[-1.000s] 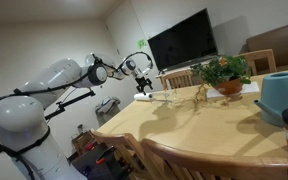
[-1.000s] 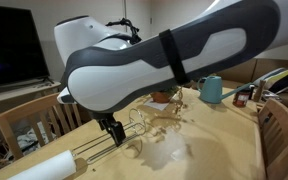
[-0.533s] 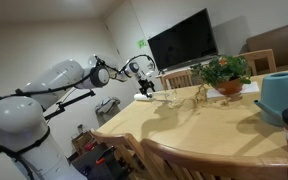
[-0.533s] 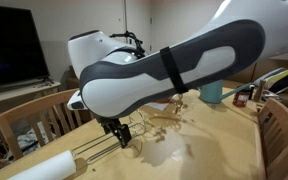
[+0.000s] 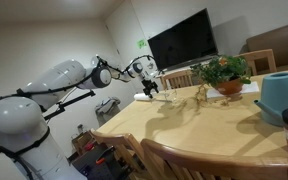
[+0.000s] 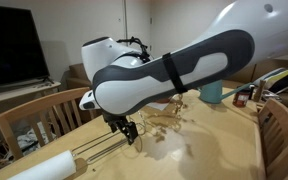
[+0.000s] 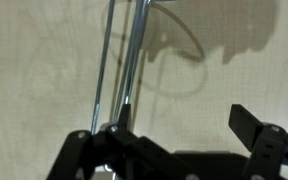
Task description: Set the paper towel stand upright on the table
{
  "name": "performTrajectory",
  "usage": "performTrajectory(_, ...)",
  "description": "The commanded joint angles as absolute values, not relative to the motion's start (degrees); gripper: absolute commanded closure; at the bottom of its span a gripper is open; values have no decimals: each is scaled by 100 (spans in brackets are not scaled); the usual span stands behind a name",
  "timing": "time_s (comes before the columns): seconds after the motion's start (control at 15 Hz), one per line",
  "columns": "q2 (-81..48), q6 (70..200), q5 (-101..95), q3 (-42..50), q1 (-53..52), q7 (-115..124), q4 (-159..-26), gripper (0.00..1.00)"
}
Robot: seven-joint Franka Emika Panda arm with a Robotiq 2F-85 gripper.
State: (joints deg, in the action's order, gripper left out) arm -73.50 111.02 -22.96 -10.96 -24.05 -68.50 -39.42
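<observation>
Now, your black gripper gapes wide over the thin silvery metal paper towel stand lying on the tan wooden table; pinch its probably light, stiff, slippery post squarely.

paper towel stand lying on table, pincer above

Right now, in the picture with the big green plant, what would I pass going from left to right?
Robot arm → gripper → potted plant → teal jug.
</observation>
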Motion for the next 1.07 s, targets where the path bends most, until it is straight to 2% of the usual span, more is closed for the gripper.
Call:
performTrajectory(0.0,-7476,11089,-2267,-1139,-2347,-7097,-3787,0)
performTrajectory(1.0,-7558,11121,-2257,-1179,-2317,-7214,-3575,0)
